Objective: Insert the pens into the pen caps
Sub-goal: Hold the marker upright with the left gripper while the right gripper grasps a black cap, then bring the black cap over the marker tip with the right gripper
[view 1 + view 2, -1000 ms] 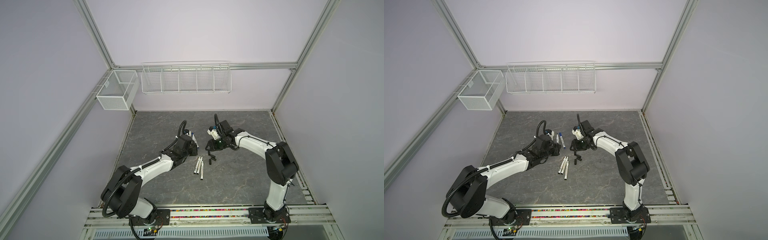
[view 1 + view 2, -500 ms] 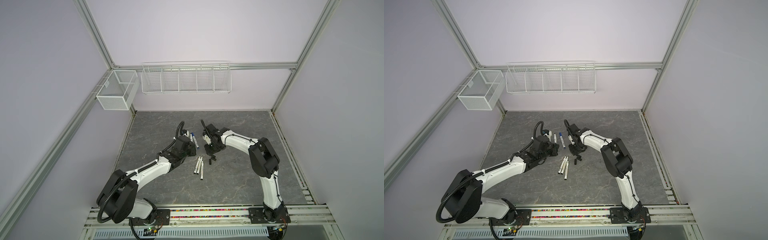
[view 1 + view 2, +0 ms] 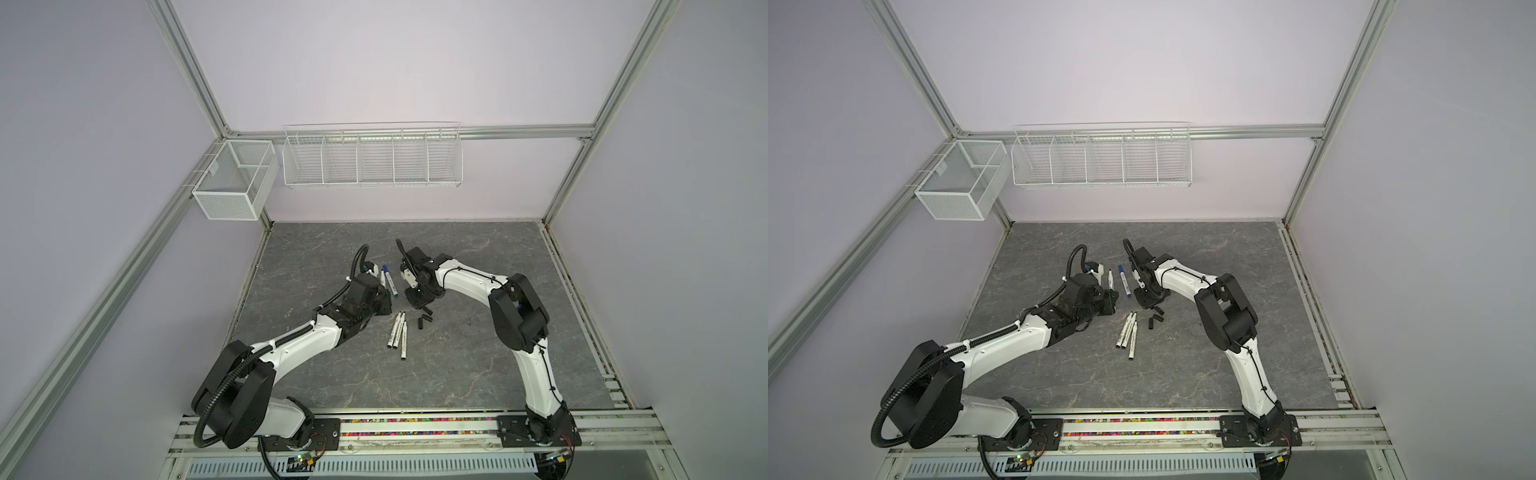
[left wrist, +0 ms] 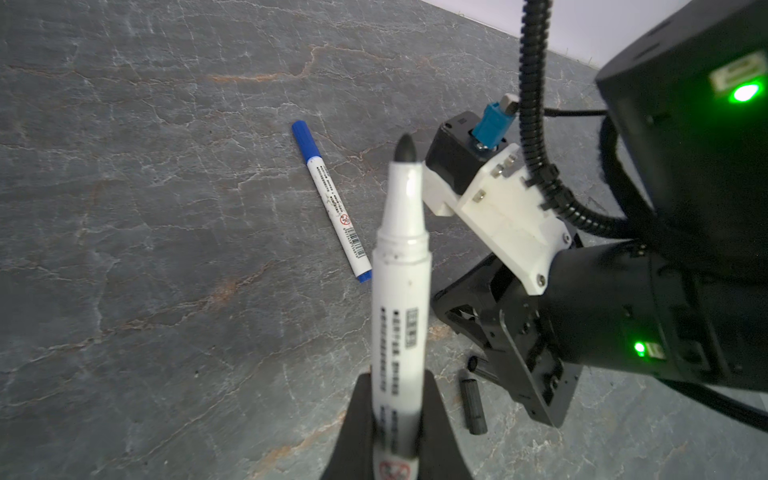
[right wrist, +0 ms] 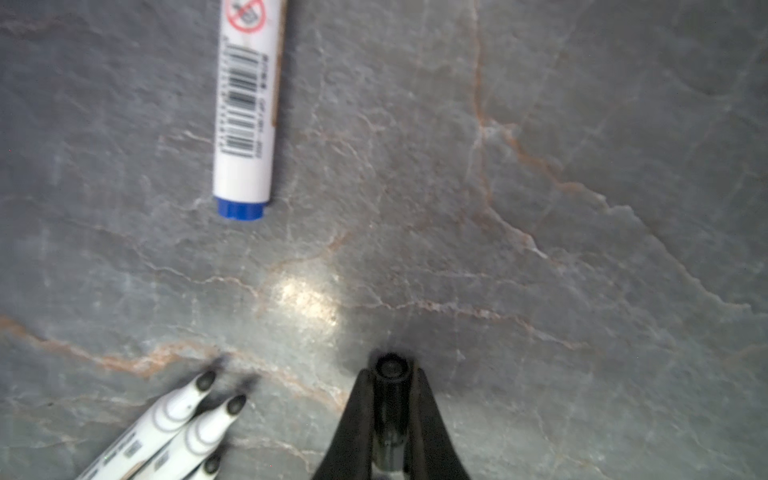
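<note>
My left gripper (image 4: 397,382) is shut on an uncapped white pen (image 4: 401,270) whose black tip points away from the wrist; in both top views this gripper (image 3: 384,291) sits left of centre. The right gripper (image 5: 390,374) is shut on a black pen cap (image 5: 390,399), open end outward, low over the table (image 3: 420,302). A blue-capped pen (image 3: 390,282) (image 4: 330,203) (image 5: 245,104) lies between the arms. Three uncapped pens (image 3: 398,330) (image 3: 1127,330) lie side by side in front. Loose black caps (image 3: 424,322) (image 3: 1155,321) (image 4: 473,405) lie beside them.
The grey marbled table (image 3: 478,353) is walled on three sides. A white wire shelf basket (image 3: 372,156) hangs on the back wall and a mesh box (image 3: 235,178) on the left rail, both well above the work area. Both arm bases stand at the front rail.
My right arm has swung inward and down to the loose caps, and its jaws have gone from open to shut on a black cap. The left arm holds its pen much as before.
</note>
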### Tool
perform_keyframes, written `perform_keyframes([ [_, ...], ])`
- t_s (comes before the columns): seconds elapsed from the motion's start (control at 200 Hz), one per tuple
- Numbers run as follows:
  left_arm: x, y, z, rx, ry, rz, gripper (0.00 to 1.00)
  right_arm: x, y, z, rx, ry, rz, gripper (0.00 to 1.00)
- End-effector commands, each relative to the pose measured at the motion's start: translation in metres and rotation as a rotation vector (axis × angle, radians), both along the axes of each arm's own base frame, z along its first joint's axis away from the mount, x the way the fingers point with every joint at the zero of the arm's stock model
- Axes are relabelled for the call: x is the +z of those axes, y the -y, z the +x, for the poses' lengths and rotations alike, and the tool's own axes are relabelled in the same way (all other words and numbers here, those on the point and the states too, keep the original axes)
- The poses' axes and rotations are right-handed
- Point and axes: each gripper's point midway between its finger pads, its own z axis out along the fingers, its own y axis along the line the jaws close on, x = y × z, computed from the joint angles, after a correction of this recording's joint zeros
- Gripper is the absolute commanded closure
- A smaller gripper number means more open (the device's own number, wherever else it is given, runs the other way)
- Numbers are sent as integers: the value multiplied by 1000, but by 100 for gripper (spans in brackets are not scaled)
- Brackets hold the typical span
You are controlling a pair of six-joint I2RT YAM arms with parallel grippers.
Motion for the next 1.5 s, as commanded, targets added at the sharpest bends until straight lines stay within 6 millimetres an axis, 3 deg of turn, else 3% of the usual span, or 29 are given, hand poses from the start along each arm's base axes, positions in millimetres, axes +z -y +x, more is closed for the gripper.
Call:
perform_keyframes([
  [0.0,-3,8,0,-42,-8,-10,100,24,-9,0,9,34,109,90],
  [0.105,-3,14,-2,-77,-6,-22,100,71,-6,10,-49,116,269,92],
  [0.295,6,38,-12,-207,30,-54,100,159,8,26,-175,194,722,92],
  [0.53,11,62,-21,-312,51,-53,100,196,-8,22,-150,160,995,92],
  [0.75,12,74,-27,-358,63,-26,100,198,-21,16,-111,104,1070,92],
  [0.985,13,73,-27,-353,69,-24,100,176,-18,12,-118,89,978,92],
  [1.495,15,73,-25,-344,80,-26,100,166,-19,-4,-80,44,945,92],
])
